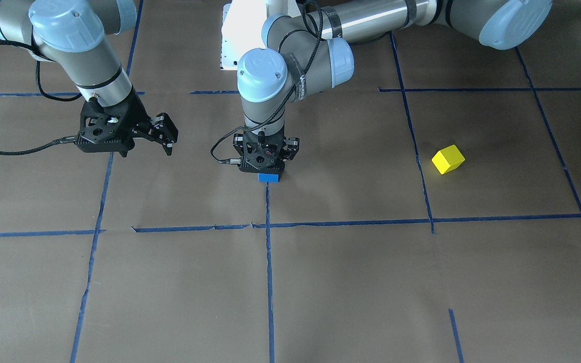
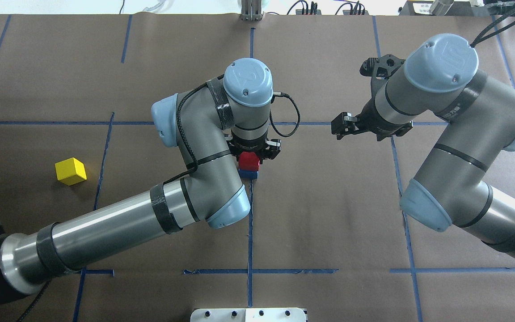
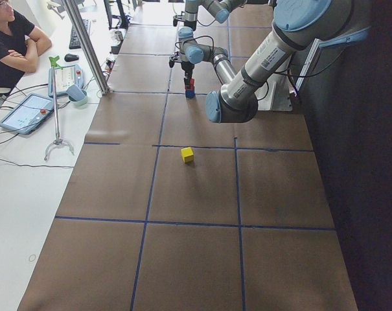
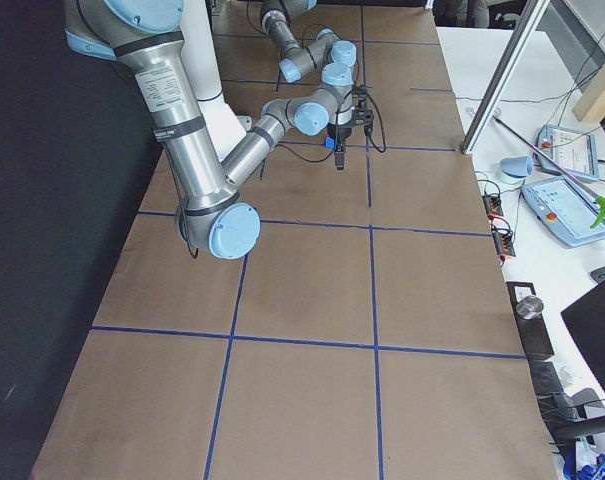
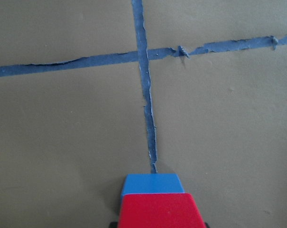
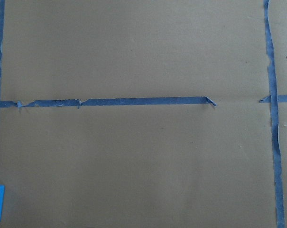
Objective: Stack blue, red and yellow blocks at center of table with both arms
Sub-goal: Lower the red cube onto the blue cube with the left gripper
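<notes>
Overhead exterior shows red block [image 2: 248,159] stacked squarely on blue block [image 2: 247,174].

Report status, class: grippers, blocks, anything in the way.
Left gripper shut on red block, atop blue block at centre. Right gripper open, empty, aside. Yellow block alone on robot's left. Nothing seen in the way.

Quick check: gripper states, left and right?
Left gripper: closed on the red block, which sits on the blue block.
Right gripper: open, empty.
</notes>
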Controlling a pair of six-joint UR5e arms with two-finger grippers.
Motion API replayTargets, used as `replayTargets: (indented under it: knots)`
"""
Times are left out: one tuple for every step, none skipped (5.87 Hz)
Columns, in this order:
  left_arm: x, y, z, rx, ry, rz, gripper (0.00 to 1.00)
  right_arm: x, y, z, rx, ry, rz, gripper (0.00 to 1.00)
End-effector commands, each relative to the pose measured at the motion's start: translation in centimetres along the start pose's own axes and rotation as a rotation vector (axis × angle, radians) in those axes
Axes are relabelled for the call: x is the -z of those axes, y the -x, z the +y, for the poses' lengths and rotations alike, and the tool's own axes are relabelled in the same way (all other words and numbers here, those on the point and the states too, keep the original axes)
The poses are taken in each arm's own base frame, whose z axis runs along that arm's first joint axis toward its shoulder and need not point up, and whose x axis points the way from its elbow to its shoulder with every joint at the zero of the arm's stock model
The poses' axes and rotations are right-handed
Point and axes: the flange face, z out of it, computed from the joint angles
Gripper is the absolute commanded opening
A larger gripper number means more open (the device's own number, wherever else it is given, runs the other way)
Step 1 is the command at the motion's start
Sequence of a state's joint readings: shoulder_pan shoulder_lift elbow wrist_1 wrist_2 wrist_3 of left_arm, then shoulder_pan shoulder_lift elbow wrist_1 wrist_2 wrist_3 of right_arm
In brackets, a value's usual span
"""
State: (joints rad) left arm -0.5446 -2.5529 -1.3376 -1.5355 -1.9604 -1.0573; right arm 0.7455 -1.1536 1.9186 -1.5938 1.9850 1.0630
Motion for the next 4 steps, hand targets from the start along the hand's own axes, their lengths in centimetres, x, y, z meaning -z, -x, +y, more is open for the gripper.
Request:
replayTargets:
  knots:
    - [0.02,0.09,-0.08,0.001,0.0,-0.002,0.06,0.02,0.01,0.0,0.0,0.0,0.0,1.0]
    - [0.02,0.1,-0.08,0.001,0.0,-0.002,0.06,0.05,0.07,-0.01,0.0,0.0,0.0,1.0]
    - [0.09,0.07,-0.06,0.001,-0.001,0.0,0.06,0.12,0.09,0.01,0.001,-0.001,-0.002,1.0]
    - [0.09,0.07,-0.06,0.001,-0.001,0.0,0.07,0.12,0.09,0.01,0.001,-0.001,-0.002,1.0]
